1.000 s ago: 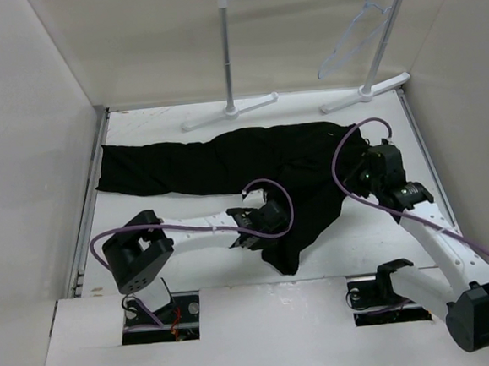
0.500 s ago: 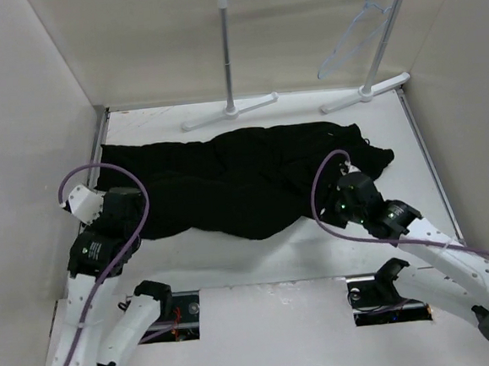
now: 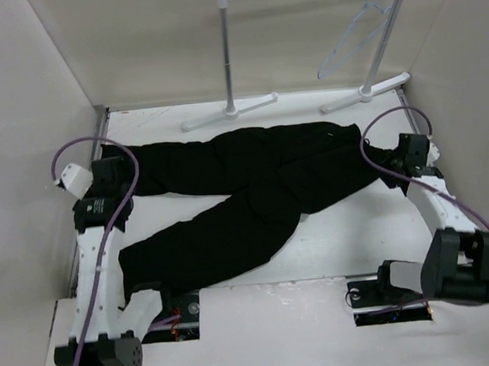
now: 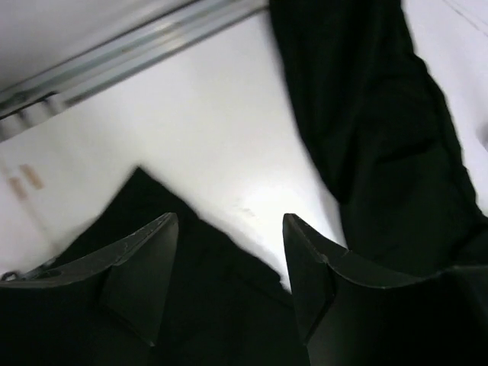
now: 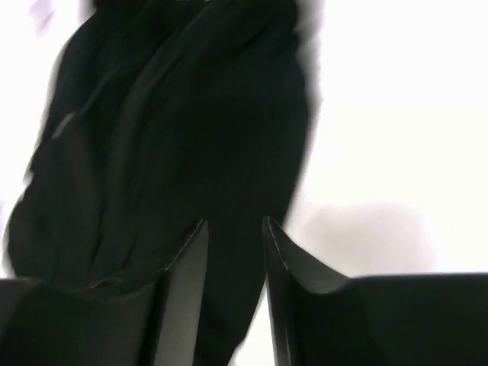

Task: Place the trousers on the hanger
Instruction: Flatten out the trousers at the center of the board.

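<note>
**Left gripper and right gripper: both parted, both empty; trousers flat on table, hanger on rack**

Item 1. Left gripper (image 4: 229, 221). Fingers (image 4: 145, 267) set well apart, nothing between them. Poised high over the left end of the trousers (image 3: 254, 191), at the left side of the table (image 3: 359, 233). Seen from the left wrist: black cloth under the fingers, a bare patch of white table ahead, more black cloth at upper right.

Item 2. Right gripper (image 5: 235, 221). Fingers parted by a narrow gap, nothing clamped in it. Placed at the right side of the table, just beside the waist end of the trousers. Seen from the right wrist: rumpled black cloth ahead and to the left, white table to the right. Contact with the cloth: cannot tell.

Item 3. Trousers. Black, long-legged, spread flat across the table. Waist toward the right. One leg straight along the far side, reaching the left gripper. Other leg slanting toward the near-left corner. Legs split apart in a V, with white table between them.

Item 4. Hanger (image 3: 352, 39). Pale, thin, triangular. Hooked on the rail of the white rack (image 3: 227, 49) at the far right, tilted. Well apart from the trousers and from both grippers.
</note>
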Controlling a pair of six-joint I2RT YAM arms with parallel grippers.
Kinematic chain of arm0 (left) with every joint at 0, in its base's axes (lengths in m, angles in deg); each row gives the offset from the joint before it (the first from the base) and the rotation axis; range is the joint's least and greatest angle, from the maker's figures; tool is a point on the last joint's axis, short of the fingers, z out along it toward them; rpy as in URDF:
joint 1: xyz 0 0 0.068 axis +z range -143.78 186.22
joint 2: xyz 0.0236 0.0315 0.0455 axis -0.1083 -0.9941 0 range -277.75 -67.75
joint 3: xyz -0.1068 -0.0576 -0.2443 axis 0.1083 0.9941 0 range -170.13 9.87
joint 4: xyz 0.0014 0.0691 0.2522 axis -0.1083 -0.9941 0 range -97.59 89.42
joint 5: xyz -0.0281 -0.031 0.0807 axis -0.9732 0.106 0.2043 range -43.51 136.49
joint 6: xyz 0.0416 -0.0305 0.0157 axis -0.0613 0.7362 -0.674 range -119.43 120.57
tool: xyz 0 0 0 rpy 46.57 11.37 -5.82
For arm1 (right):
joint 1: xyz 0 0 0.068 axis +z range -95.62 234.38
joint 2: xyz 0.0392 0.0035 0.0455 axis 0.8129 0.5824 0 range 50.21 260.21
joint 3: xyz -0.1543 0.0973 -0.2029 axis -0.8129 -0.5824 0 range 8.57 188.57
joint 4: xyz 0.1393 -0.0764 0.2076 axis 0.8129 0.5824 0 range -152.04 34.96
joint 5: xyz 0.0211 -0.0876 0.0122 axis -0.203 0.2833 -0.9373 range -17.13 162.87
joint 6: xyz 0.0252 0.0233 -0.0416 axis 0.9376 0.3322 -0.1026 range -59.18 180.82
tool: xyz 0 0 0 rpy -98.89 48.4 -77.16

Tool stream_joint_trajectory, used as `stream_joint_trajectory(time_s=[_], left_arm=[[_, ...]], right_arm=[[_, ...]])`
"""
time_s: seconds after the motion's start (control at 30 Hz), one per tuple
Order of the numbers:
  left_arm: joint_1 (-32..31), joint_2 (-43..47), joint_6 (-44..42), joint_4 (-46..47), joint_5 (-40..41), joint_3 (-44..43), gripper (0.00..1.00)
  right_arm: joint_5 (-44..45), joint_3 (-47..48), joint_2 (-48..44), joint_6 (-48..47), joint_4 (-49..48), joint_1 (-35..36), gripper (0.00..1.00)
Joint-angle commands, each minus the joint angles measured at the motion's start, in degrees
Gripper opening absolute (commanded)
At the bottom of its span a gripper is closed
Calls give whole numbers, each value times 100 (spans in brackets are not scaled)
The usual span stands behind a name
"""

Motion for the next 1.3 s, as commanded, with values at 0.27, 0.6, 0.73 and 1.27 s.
stream_joint_trajectory(time_s=[0.27,0.6,0.73,1.27], left_arm=[[-966,-3064,-279,2655,-930,-909,58],[-579,-4685,-218,3034,-1441,-1534,46],[-904,-4307,-262,3122,-1406,-1332,47],[-1546,-2549,-183,3333,-1494,584,48]], right_arm=[[-368,753,2124,-53,-1310,-814,66],[465,315,1338,167,-600,-726,33],[722,988,825,-359,-29,-525,65],[1230,3900,3708,-1002,1546,478,62]])
